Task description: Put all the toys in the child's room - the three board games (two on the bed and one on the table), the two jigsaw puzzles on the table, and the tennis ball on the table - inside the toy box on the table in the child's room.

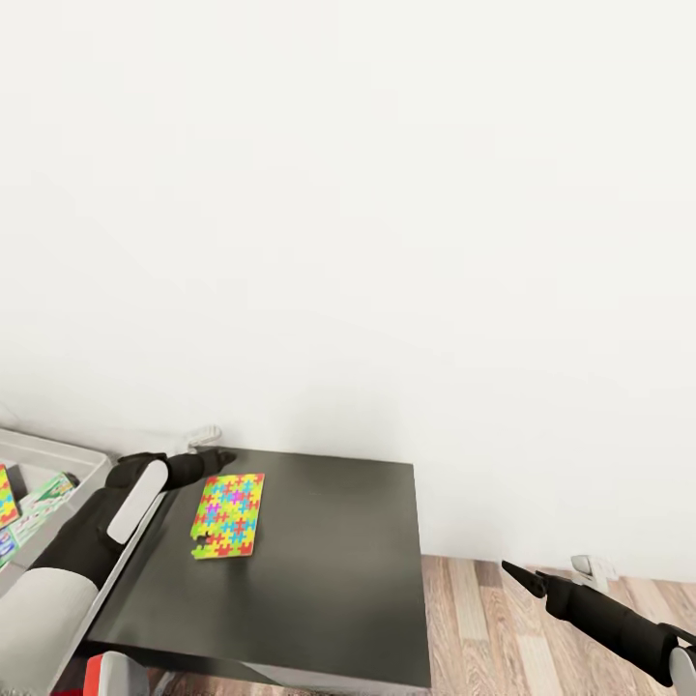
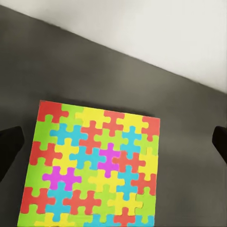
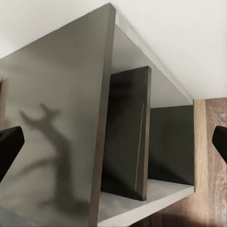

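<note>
**Left gripper poised over a jigsaw puzzle on the dark cabinet top**

1 jigsaw puzzle (image 1: 228, 515) lies flat on the dark grey cabinet top (image 1: 329, 570), near its back left corner. Its long axis runs from the wall toward the robot. The left gripper (image 1: 215, 457) hangs just past the puzzle's far short edge, close above it. In the left wrist view the puzzle (image 2: 92, 165) sits between the 2 dark fingertips (image 2: 10, 146), which stand wide apart and hold nothing. The left arm is plainly the nearer one.

The right gripper (image 1: 515, 573) hovers off the cabinet's right side, over the wooden floor (image 1: 503, 628), well apart from the puzzle; its jaws are spread and empty.

The toy box (image 1: 58, 450) sits at far left, toys already inside.
</note>
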`<state>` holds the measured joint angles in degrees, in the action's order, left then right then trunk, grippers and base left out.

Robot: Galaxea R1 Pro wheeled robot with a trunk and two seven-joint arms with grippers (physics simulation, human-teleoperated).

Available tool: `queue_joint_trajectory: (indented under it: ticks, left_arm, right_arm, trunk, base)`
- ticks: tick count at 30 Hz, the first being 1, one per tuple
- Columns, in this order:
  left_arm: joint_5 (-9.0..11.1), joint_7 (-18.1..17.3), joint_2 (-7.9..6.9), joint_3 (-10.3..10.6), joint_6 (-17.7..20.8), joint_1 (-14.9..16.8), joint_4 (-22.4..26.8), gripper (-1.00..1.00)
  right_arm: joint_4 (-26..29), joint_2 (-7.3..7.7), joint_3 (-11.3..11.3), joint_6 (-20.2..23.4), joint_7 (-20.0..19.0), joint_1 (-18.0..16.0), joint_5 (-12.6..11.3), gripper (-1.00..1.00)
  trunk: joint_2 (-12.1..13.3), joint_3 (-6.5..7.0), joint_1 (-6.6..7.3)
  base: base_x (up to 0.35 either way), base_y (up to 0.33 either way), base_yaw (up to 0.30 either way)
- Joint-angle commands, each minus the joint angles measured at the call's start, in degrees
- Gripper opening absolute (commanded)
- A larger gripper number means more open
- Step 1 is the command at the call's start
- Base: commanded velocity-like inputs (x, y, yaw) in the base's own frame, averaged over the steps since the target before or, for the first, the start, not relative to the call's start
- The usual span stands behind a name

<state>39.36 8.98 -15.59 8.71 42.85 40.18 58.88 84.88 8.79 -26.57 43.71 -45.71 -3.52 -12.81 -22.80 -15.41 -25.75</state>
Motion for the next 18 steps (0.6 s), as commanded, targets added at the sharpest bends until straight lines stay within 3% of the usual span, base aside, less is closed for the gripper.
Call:
queue_joint_trajectory:
  ticks: [1,7,18]
  left_arm:
    - [-0.1,-1.0,-0.08,0.2,-0.6,0.6,-1.0,1.0]
    - [-1.1,-5.6,-0.13,0.3,-3.7,3.1,-7.2,1.0]
    - [-2.7,-6.5,-0.16,0.3,-5.5,4.0,-10.2,1.0]
  right_arm:
    - [0.0,0.0,-0.1,0.3,-0.1,0.0,-0.1,1.0]
    - [0.0,0.0,-0.1,0.3,-0.1,-0.1,-0.2,1.0]
    - [0.1,0.0,-0.1,0.3,-0.2,-0.1,-0.1,1.0]
  trunk:
    - [-0.1,-0.2,-0.03]
    - [-0.1,-0.76,-0.03]
    - [-0.1,-1.79,-0.03]
  base:
    - [0.0,0.0,0.0]
    - [0.0,0.0,0.0]
    - [0.0,0.0,0.0]
